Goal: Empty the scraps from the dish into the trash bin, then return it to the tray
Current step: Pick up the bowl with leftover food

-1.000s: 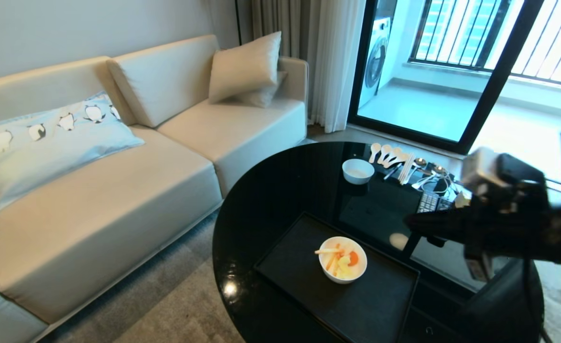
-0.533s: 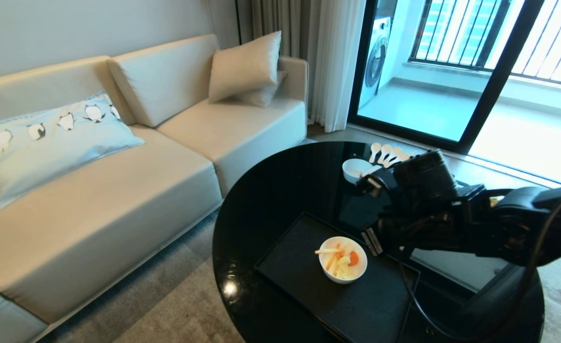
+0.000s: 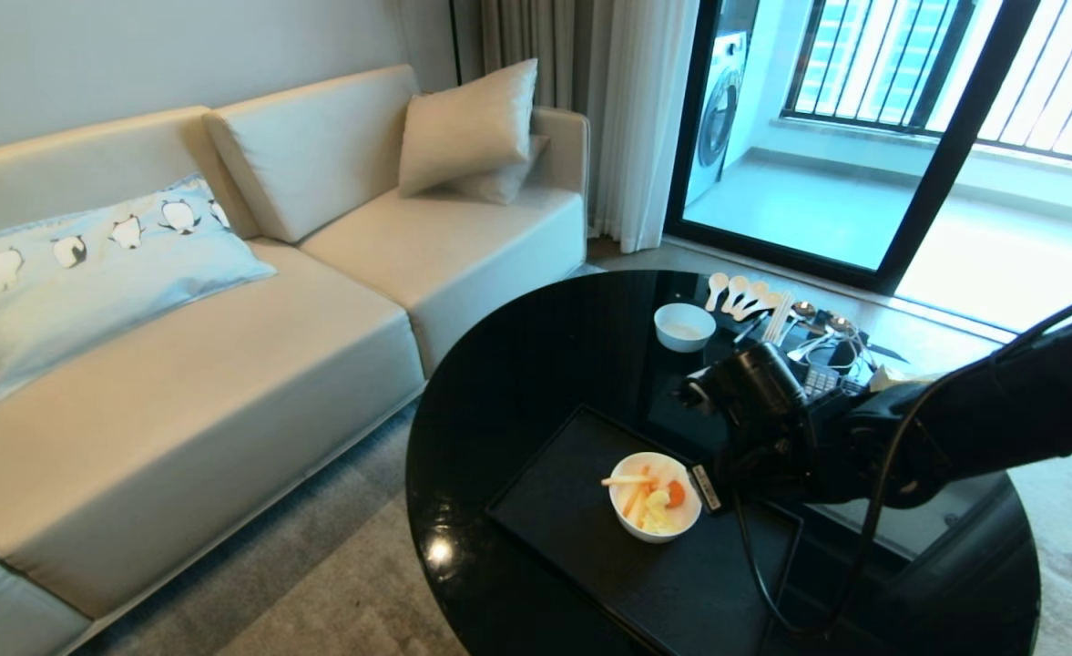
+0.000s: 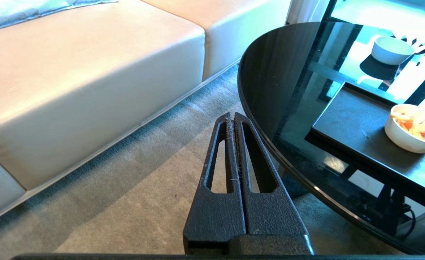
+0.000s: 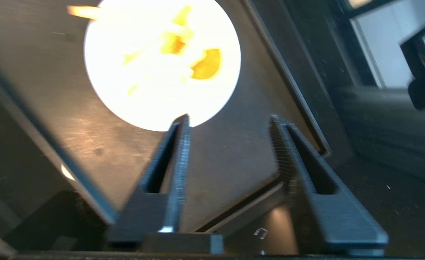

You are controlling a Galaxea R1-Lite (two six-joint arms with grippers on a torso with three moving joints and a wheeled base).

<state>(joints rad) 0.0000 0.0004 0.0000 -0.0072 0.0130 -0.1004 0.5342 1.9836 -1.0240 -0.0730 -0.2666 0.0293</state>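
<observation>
We have the dish sitting on the tray, which lies on the round black glass counter. The scraps are inside the dish: orange chunks and pale sticks, one stick poking over the rim.

Right end effector: jaws apart, nothing between them. In the right wrist view it's above the tray with one fingertip overlapping the dish's near rim; we can't tell whether it touches. The dish is blown out to white there, so the scraps read only as yellow-orange blobs. In the head view the right arm's wrist housing leaves the fingertips in sight, just beside the dish, and hides part of the tray's far edge.

Left end effector: fingers pressed together, empty, hanging off the counter's edge over the carpet, near the sofa.

We don't see the trash bin in any view.

Far side of the counter: a smaller white bowl, a row of white spoons and more utensils partly hidden behind the right arm; we can't make those out individually.
</observation>
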